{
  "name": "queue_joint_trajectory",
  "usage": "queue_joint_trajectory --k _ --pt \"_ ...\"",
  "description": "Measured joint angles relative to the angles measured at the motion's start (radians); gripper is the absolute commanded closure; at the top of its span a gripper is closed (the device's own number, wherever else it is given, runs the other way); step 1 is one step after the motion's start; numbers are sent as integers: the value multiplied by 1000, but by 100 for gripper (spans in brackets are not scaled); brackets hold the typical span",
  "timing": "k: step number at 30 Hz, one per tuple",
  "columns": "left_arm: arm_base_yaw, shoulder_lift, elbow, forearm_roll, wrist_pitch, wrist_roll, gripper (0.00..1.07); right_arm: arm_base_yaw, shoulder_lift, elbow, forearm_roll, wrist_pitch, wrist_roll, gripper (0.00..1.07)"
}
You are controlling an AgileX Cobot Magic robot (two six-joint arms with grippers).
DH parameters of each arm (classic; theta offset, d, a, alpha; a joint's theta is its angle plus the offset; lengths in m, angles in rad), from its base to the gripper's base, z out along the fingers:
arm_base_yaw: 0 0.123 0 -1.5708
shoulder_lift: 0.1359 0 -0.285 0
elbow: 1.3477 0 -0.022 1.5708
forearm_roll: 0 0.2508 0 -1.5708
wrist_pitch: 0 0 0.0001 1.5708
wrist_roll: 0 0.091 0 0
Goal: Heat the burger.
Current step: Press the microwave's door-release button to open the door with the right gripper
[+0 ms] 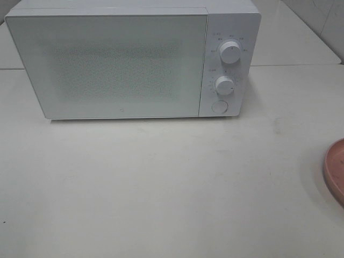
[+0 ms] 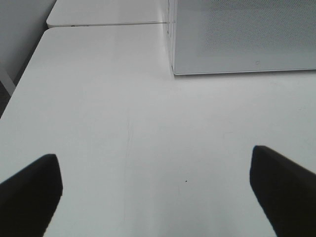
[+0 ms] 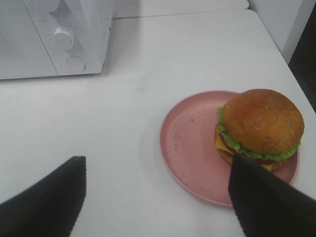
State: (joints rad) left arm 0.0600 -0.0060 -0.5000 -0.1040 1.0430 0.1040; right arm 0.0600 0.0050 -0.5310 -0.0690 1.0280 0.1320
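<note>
The left gripper (image 2: 154,160) hangs over bare table (image 2: 98,98), its jaws spread wide with nothing between them. Only the two dark finger ends show, the rest cut off by the frame. The right gripper (image 3: 157,165) is also spread wide and holds nothing. One of its fingers (image 3: 266,202) covers the near edge of the plate (image 3: 190,143) and a bit of the burger's (image 3: 259,126) lower side, and whether it touches either cannot be told. The burger sits upright on the pink plate, toward the rim farther from the microwave (image 1: 129,62). The microwave door is shut, and its frosted front hides the inside. From the high camera only a sliver of the plate shows at the right edge, with the burger and both grippers out of frame.
</note>
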Motion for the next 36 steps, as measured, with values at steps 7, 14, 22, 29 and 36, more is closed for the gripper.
queue_joint_trajectory --k 7,14,22,29,36 --pt "0 0 0 0 0 0 9 0 101 -9 1 -59 0 31" --pt "0 0 0 0 0 0 9 0 244 -9 1 -179 0 31" --pt "0 0 0 0 0 0 9 0 376 -9 1 -302 0 31" --pt "0 0 0 0 0 0 9 0 530 -9 1 -410 0 31" --pt "0 0 0 0 0 0 9 0 649 -9 1 -477 0 31"
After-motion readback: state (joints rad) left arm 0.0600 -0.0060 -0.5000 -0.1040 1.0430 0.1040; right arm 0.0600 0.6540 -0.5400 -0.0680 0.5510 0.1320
